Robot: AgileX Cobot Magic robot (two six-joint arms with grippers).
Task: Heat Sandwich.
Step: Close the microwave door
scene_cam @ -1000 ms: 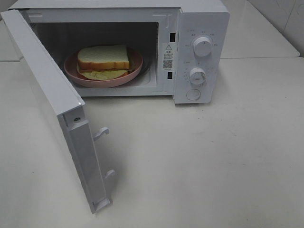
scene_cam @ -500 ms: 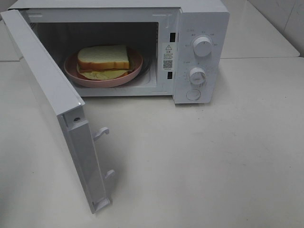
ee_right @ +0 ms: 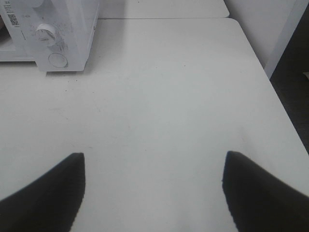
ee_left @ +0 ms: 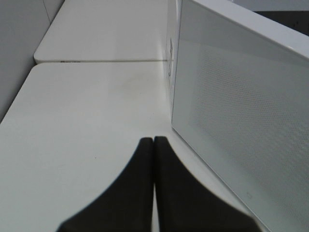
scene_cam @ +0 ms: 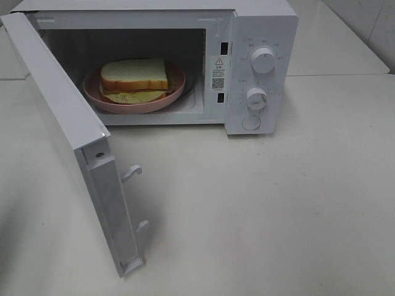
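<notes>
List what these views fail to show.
- Exterior high: neither arm is in frame.
- Exterior high: the top slice of the white-bread sandwich covers its filling; only a pale green edge shows.
- Exterior high: markings around the white round dials are too small to read.
- Left wrist: the open white microwave door blocks the cavity.
- Right wrist: the white microwave is cut off by the frame edge.

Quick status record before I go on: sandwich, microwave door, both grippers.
sandwich: white-bread sandwich with green filling, on pink round plate inside white microwave
door: white microwave door, swung wide open
left gripper: shut, empty, near the door
right gripper: open, empty, over white table
</notes>
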